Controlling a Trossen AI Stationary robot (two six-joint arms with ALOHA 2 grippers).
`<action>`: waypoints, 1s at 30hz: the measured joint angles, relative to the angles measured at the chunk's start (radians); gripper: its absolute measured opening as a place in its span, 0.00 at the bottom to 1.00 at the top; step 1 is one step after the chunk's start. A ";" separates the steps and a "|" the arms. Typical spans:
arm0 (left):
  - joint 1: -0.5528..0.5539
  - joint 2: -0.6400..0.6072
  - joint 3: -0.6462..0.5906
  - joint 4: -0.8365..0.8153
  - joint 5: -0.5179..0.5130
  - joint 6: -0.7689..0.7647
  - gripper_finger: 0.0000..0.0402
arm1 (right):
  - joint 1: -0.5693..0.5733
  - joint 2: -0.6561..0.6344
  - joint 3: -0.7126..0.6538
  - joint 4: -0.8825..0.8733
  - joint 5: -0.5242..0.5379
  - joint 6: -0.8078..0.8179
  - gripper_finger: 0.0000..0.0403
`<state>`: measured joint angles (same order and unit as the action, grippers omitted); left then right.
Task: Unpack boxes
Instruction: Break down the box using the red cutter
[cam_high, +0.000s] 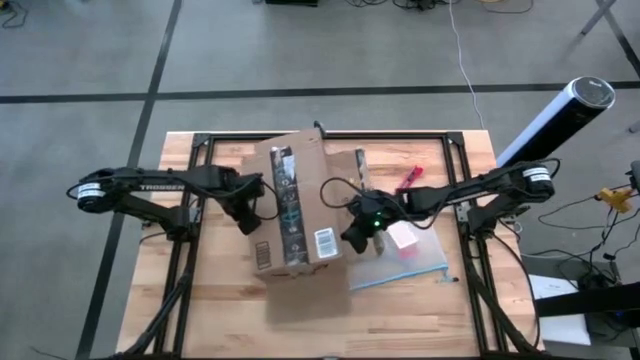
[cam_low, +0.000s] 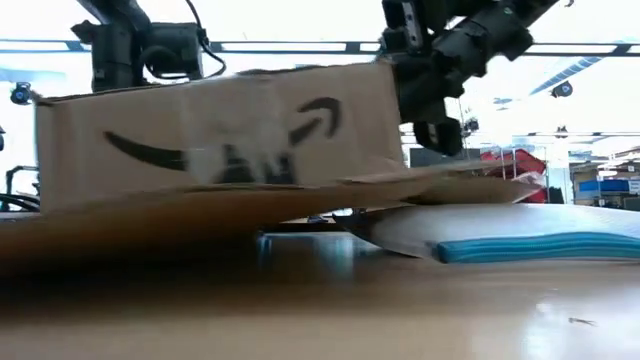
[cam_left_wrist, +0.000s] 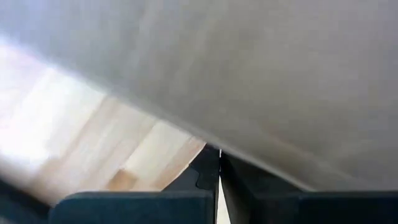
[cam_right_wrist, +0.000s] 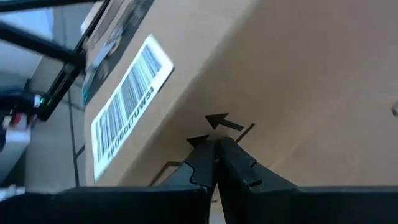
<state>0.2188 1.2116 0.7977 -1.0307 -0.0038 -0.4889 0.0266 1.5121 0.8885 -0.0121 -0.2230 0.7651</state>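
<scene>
One cardboard box (cam_high: 295, 215) is on the wooden table (cam_high: 200, 300), at its middle, between the two arms. In the low view its near edge rests partly on a clear pouch with a blue edge (cam_low: 520, 240). One flap appears folded out flat toward the near side of the table. The taped top with the barcode label (cam_high: 325, 243) looks closed, but the box is turned over with its open flaps underneath, so the unpacking is judged to be well along: emptying is under way.

The left gripper (cam_high: 247, 215) is at the box's left wall; its fingers (cam_left_wrist: 205, 180) are pressed together. The right gripper (cam_high: 352, 236) is at the box's right wall, near the label; its fingers (cam_right_wrist: 205, 165) are also pressed together, pinching nothing.

Count: one box, one pouch, one small red tool (cam_high: 410, 179) behind the right arm, one pale pink-and-white block (cam_high: 402, 236) on the pouch.
</scene>
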 joint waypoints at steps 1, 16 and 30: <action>0.000 -0.003 0.021 -0.031 -0.020 0.000 0.00 | 0.001 0.023 0.024 0.000 -0.014 -0.015 0.00; 0.002 -0.031 0.329 -0.129 -0.237 0.014 0.00 | 0.010 0.189 0.332 -0.194 -0.084 -0.217 0.00; -0.002 -0.026 0.353 -0.130 -0.235 0.088 0.00 | 0.006 0.009 0.243 -0.420 0.198 -0.243 0.00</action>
<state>0.2171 1.1858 1.1509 -1.1603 -0.2391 -0.4006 0.0322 1.5208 1.1311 -0.4317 -0.0250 0.5222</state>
